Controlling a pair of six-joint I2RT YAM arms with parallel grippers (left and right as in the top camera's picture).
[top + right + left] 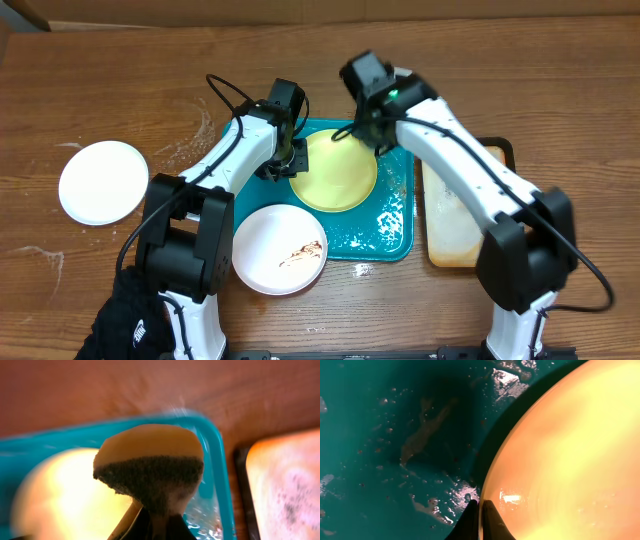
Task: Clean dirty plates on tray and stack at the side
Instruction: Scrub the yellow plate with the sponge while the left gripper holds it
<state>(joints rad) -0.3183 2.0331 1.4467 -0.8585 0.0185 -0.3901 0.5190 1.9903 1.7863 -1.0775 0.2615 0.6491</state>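
Observation:
The pale yellow-green plate (335, 175) lies on the wet teal tray (395, 235). My left gripper (293, 160) is shut on the plate's left rim; the left wrist view shows the jaws (481, 510) pinching that rim, with the plate (570, 460) above the tray floor (395, 435). My right gripper (370, 125) is shut on a yellow sponge with a dark scrub face (150, 465), just over the plate's far edge (60, 495). A white plate with a brown smear (280, 250) sits at the tray's front left corner. A clean-looking white plate (103, 182) lies on the table at far left.
A cream tray with a dark rim (450, 220) lies right of the teal tray and shows in the right wrist view (285, 485). A black cloth (125, 320) lies at the front left. Water drops and smears spot the teal tray floor.

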